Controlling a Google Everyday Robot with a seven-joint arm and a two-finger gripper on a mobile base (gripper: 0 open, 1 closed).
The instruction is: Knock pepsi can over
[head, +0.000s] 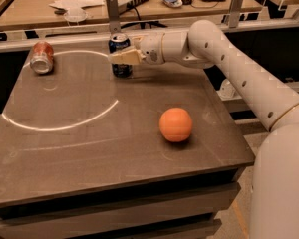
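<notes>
White arm (239, 68) extends leftward, low over the table (89, 153); end effector (120, 58) lies against the upright dark blue aluminium pepsi can (119, 43) just behind it; whether clenched or released cannot be told.

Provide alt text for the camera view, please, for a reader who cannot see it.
The robot's gripper is at the upright pepsi can near the far edge of a dark table. A reddish can lies on its side at far left; an orange ball sits nearer, right.
</notes>
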